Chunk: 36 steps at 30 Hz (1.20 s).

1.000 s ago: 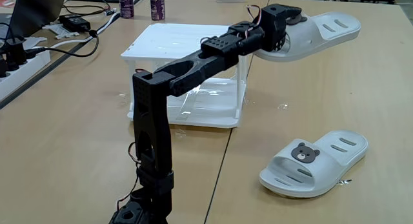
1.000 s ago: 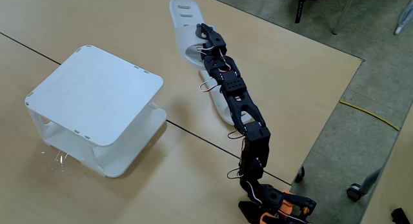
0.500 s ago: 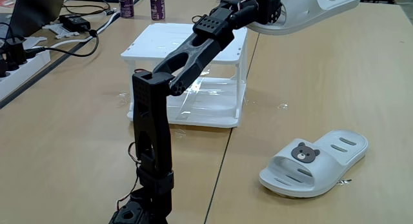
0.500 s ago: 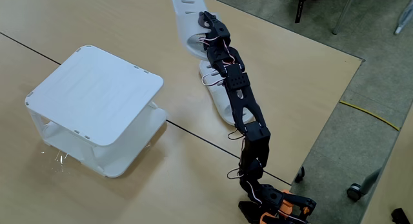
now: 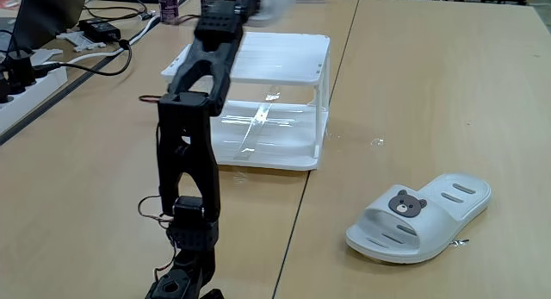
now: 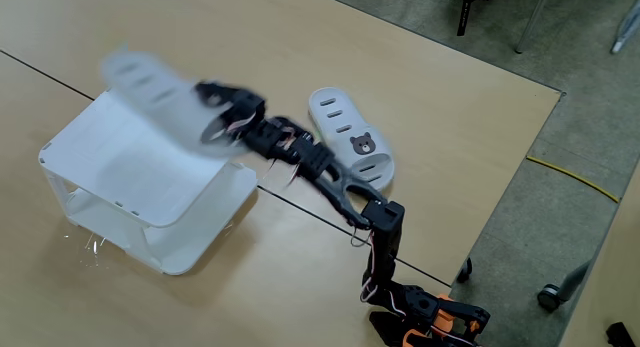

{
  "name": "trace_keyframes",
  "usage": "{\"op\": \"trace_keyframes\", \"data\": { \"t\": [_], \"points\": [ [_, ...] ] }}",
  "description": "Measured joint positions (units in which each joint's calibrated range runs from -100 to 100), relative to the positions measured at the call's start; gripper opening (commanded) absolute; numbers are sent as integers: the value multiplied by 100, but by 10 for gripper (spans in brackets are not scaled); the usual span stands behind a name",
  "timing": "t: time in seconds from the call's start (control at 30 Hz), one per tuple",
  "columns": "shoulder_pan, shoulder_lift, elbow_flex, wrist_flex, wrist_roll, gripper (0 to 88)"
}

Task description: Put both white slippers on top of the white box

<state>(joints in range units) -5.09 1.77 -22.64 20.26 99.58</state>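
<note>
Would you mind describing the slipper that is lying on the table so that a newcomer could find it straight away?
Start at the white box on the wooden table. In that fixed view, the slipper lies flat on the tabletop nearer the camera and to the right. Its brown bear-face badge is sharp, unlike the blurred slipper the arm carries above the box.

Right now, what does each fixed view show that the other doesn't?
A fixed view has the power strip and cables beside the white box. A fixed view has the floor, a yellow cable and the carried slipper, blurred, in the end effector above the box. Both share the box, the arm and the bear-badge slipper on the table.
</note>
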Motion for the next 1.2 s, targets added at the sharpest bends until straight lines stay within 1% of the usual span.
{"op": "trace_keyframes", "data": {
  "t": [0.1, 0.27, 0.53, 0.6, 0.9, 1.07, 1.2],
  "points": [
    [-674, 0, 0, 0, 0, 8],
    [-1243, 0, 0, 0, 0, 8],
    [-1243, 16, -36, 0, 0, 8],
    [-1169, 280, -377, 0, 0, 8],
    [-921, 3035, -3028, 0, 0, 8],
    [-891, 4058, -4115, 0, 0, 8],
    [-764, 4445, -4501, 0, 0, 12]
  ]
}}
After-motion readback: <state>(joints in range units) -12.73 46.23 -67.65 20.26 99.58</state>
